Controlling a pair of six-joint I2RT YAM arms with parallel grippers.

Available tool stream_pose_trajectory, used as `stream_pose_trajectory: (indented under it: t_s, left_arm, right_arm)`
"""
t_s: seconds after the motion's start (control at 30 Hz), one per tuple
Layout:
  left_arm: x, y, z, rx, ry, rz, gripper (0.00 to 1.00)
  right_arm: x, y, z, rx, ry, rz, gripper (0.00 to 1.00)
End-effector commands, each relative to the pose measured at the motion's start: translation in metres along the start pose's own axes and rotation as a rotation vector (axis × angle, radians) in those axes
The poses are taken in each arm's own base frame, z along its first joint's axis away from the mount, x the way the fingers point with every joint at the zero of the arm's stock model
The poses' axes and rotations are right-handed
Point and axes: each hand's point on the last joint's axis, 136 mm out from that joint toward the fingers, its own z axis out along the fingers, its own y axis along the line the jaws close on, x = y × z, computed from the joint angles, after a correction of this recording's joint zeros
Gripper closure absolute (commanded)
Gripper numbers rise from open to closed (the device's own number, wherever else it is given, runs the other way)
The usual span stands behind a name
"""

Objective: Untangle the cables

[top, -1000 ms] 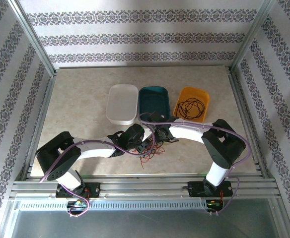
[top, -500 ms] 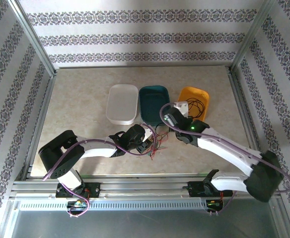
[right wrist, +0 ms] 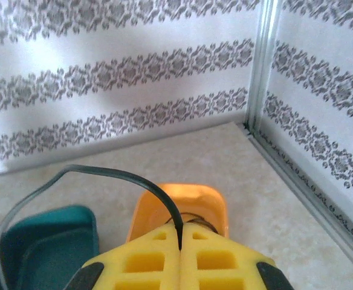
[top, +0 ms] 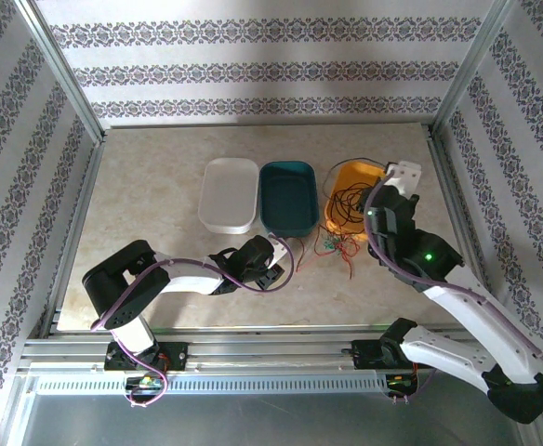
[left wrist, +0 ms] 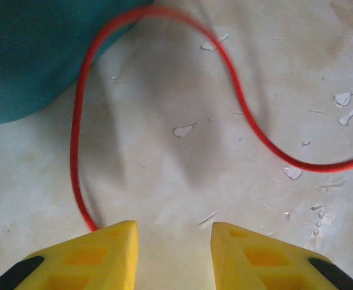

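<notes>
The left fingers (left wrist: 107,254) are yellow and stand apart, released, with bare desk (left wrist: 182,181) between them. A red cable (left wrist: 74,145) arches above the desk. It begins at the tip of the finger at 7 o'clock and runs toward 12 o'clock beside the corner of the teal tray (left wrist: 25,60). There it bends, comes down again and leaves the picture at 3 o'clock.

From above, a tangle of red and green cables (top: 335,243) lies on the desk at 5 o'clock from the teal tray (top: 288,200). The right arm (top: 420,255) is just beside it at 3 o'clock.

Farther away, three trays stand in one row: a white tray (top: 228,195) at 9 o'clock, the teal tray in the middle and an orange tray (top: 350,175) at 3 o'clock. In the orange tray lie black cable loops (top: 350,200).

The right fingers (right wrist: 161,260) are clenched on a thin dark cable (right wrist: 104,171). It rises from the seam between them and makes an arc toward 9 o'clock over the teal tray (right wrist: 55,212). The orange tray (right wrist: 213,194) is just beyond these fingers at 12 o'clock.
</notes>
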Motion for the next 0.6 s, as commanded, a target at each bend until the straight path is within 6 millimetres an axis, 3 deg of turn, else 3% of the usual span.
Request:
stream_pose_trajectory:
  t_s: [0.0, 0.2, 0.57]
  left_arm:
    - [0.005, -0.011, 0.0, 0.032, 0.017, 0.009, 0.64]
    - [-0.007, -0.014, -0.009, 0.05, -0.02, 0.019, 0.63]
    - [-0.04, -0.017, -0.029, 0.062, -0.108, 0.056, 0.49]
  right_arm:
    - [-0.025, -0.01, -0.007, 0.023, -0.067, 0.023, 1.0]
    - [-0.031, -0.015, -0.013, 0.013, -0.078, 0.043, 1.0]
    - [-0.094, -0.034, -0.041, 0.005, -0.278, 0.091, 0.99]
